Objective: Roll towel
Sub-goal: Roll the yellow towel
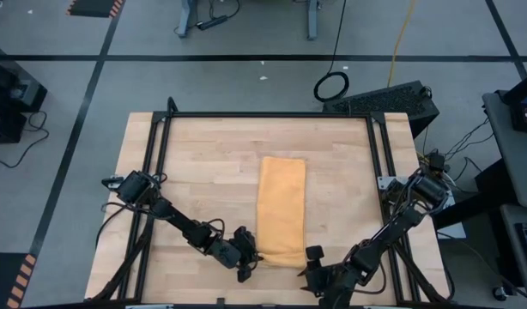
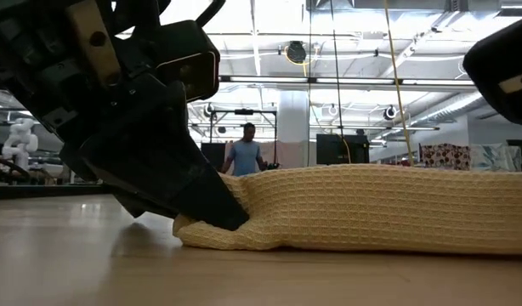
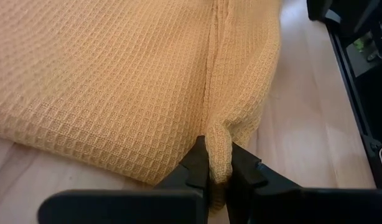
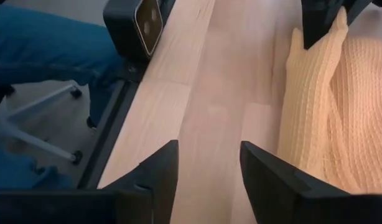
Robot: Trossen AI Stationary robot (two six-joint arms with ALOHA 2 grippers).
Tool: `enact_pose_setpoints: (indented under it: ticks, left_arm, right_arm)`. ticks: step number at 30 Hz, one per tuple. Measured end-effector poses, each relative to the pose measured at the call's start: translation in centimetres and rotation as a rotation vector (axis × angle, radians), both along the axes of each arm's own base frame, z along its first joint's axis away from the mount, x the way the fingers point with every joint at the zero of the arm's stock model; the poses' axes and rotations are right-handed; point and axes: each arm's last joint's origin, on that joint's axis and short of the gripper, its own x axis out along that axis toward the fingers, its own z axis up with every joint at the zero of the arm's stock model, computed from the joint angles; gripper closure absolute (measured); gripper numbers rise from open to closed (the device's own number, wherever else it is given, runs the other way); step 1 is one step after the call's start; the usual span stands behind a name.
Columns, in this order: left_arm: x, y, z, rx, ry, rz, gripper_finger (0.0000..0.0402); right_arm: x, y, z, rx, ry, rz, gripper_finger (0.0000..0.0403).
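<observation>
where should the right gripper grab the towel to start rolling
Probably the near right corner of the towel, coming in from the right side, level with the table. The towel lies folded into a long strip, and the left gripper already pinches the near left corner. The right gripper hangs open over bare wood beside that near edge, gripping nothing.

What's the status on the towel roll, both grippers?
Left gripper shut on towel near corner. Right gripper open over bare table, beside towel. Towel folded, unrolled. Nothing blocking.

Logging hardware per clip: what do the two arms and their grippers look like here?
Both arms are dark, jointed links with loose black cables at their bases. The left gripper and right gripper each end in two black, wedge-shaped fingers. No markings are visible.
</observation>
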Motion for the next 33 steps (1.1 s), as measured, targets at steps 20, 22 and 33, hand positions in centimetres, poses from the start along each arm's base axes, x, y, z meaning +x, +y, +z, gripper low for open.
enact_pose_setpoints:
  ticks: [20,22,33]
  left_arm:
    - [0.0,0.0,-0.1,-0.003,0.006,0.006,0.0372]
    - [0.0,0.0,-0.1,-0.003,0.007,0.006,0.0372]
    - [0.0,0.0,-0.1,-0.003,0.008,0.004,0.0372]
  right_arm:
    - [0.6,-1.6,-0.7,-0.081,0.043,-0.075,0.0279]
    - [0.7,-1.9,-0.8,-0.097,0.055,-0.08,0.0267]
    - [1.1,-2.8,-1.0,-0.188,0.053,-0.105,0.0193]
